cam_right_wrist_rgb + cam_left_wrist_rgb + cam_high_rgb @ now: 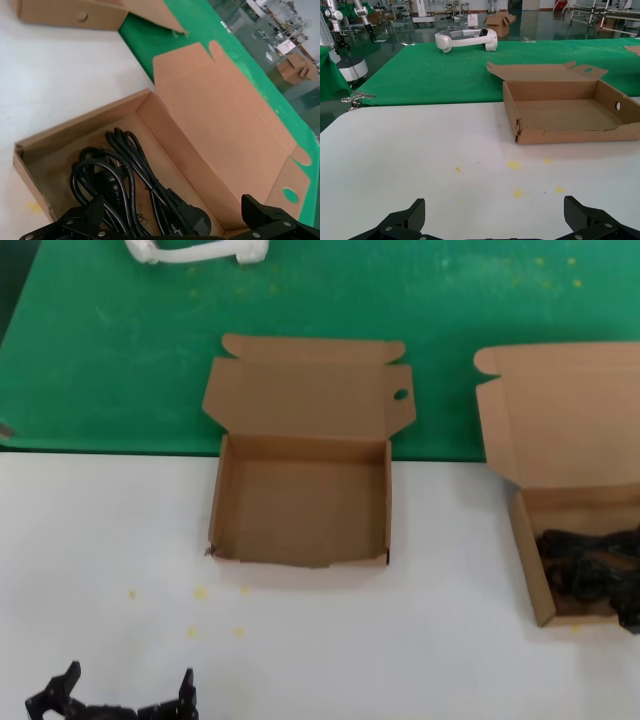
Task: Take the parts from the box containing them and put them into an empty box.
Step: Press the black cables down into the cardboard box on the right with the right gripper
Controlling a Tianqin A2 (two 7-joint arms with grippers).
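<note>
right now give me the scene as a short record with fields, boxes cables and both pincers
empty box: centre of the white table, lid open, nothing inside
source box: toward the robot's right, lid open
cables: black, tangled inside the source box
left pincer: open, low over the white table, holding nothing
right pincer: open, just above the cables, holding nothing
white plastic piece: far side, on the green mat

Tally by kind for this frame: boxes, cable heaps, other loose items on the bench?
Open cardboard boxes: 2, the empty box and the source box.
Heaps of black cables: 1, strands uncountable.
White plastic piece: 1.
Total: 4.
</note>
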